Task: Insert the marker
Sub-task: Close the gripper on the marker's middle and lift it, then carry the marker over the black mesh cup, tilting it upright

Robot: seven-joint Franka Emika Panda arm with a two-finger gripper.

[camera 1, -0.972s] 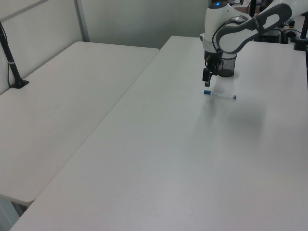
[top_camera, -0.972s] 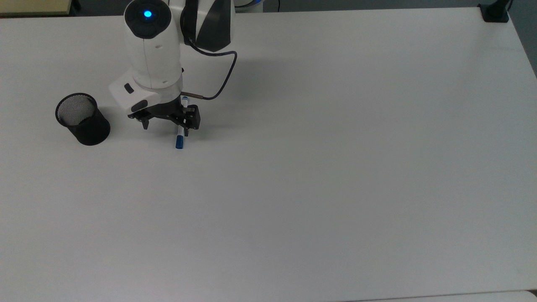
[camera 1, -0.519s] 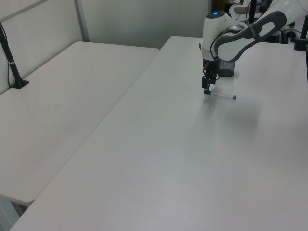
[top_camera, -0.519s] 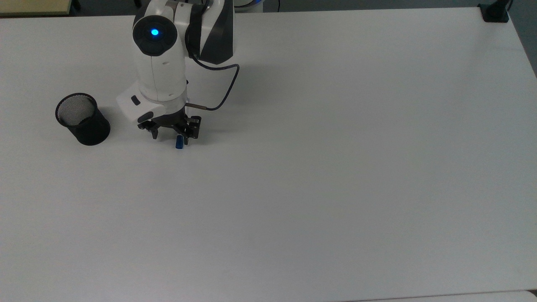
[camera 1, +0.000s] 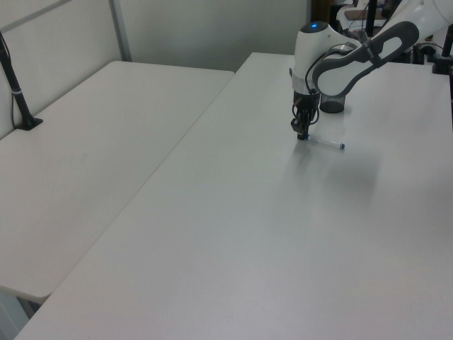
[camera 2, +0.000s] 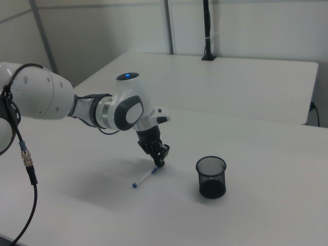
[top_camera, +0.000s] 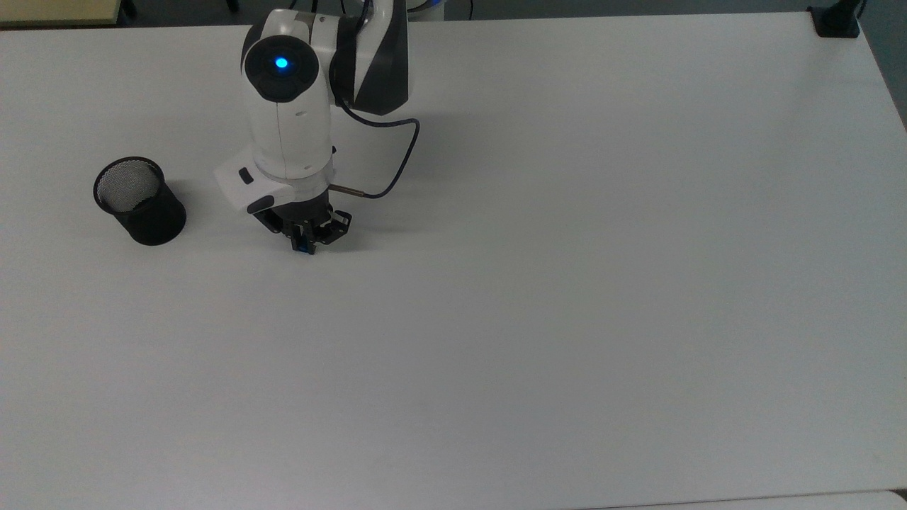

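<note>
Lying flat on the table [top_camera: 567,283] left of frame centre, the light, stiff, slippery marker [camera 2: 145,178] sits with its capped end between the pincer [top_camera: 305,244], seemingly clenched there.

Your arm [camera 2: 102,110] reaches out low and bends down at the wrist; your gripper [top_camera: 305,243] points downward, fingers nearly together.

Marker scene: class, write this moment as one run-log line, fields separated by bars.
gripper: at marker's cap end | marker: lying on table | mesh cup: upright, empty | insertion: not yet done
</note>
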